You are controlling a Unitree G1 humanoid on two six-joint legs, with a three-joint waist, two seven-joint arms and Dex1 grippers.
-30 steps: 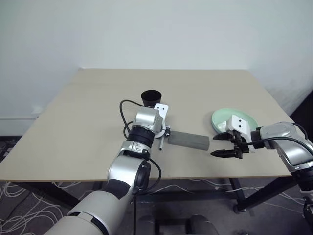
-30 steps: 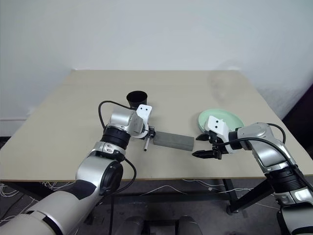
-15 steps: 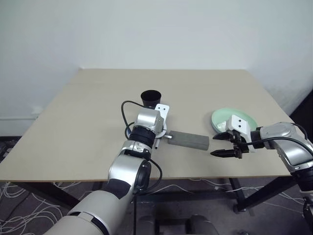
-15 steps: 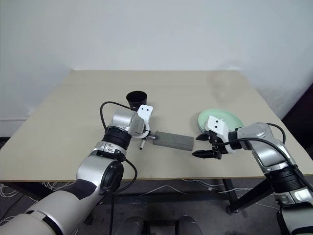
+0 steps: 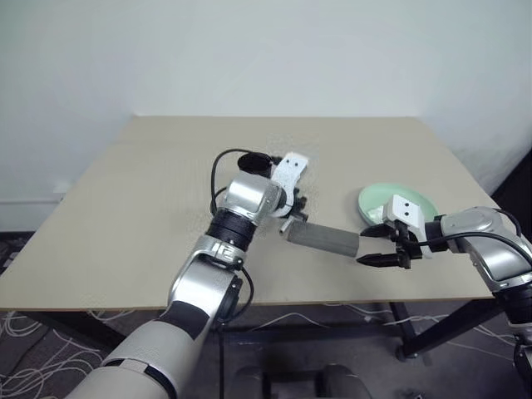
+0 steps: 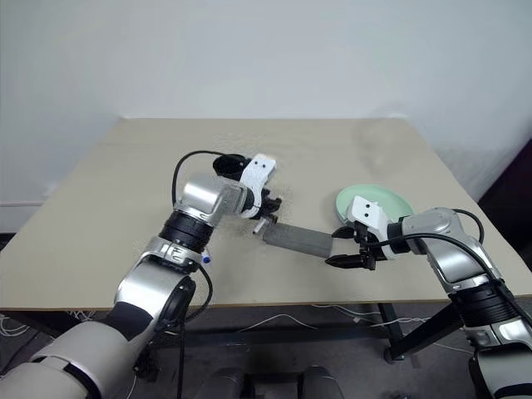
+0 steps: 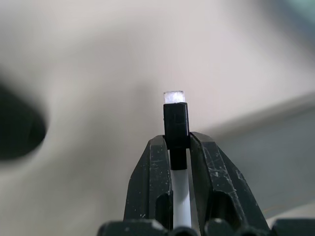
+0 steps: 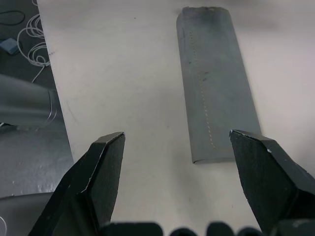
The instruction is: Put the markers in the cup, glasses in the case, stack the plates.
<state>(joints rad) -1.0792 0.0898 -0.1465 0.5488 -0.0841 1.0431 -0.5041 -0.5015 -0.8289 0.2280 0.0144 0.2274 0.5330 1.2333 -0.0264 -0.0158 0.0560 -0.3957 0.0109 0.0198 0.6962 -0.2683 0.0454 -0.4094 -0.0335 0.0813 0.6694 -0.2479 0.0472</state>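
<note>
The marker (image 7: pixel 176 147) is white with a black cap. The case (image 8: pixel 216 93) is grey. The plate (image 5: pixel 397 199) is pale green. The cup (image 5: pixel 252 161) is black. The table (image 5: pixel 150 191) is tan.

- The cup (image 5: pixel 252 160) is mostly hidden behind the left arm; its rim alone peeks out.
- In the left wrist view, the marker (image 7: pixel 176 129) is covered lower down by the fingers (image 7: pixel 147 187), and the counter (image 7: pixel 108 73) behind is blurred.
- The green plate (image 5: pixel 378 198) is partly hidden by the right wrist.
- The case (image 8: pixel 216 88) blurs at its far end.
</note>
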